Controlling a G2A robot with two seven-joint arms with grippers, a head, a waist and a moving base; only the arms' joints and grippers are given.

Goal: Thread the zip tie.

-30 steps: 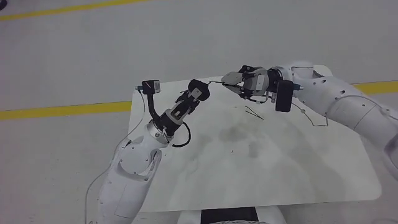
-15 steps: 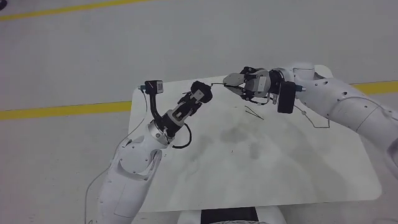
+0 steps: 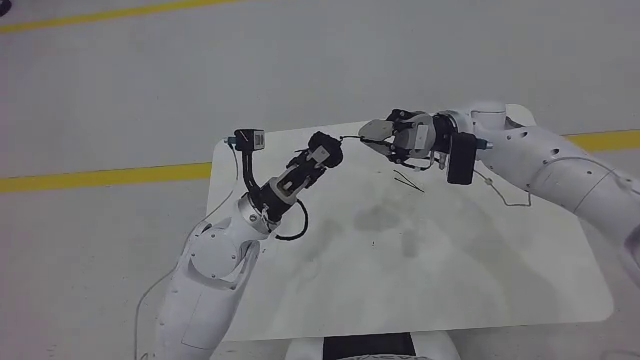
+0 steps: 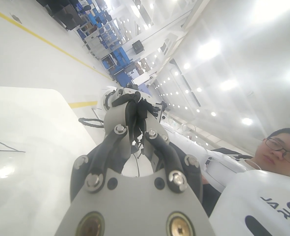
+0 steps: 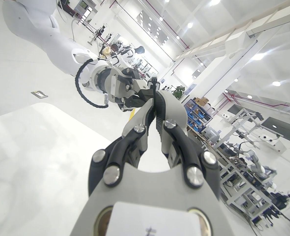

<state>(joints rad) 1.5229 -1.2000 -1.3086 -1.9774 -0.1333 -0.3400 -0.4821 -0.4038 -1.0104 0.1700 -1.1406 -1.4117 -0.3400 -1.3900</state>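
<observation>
Above the far edge of the table [image 3: 420, 260], the right gripper [image 5: 155, 110] is pinched tight on the zip tie [image 5: 154, 84] just below its head. The left gripper [image 4: 135, 121], close opposite, looks closed on the strap's other end. The tie is likely featherlight, thin, springy and slick, so I judge it best gripped near each end, where it flexes least; a spare tie [image 3: 408, 180] lies flat near that edge.
</observation>
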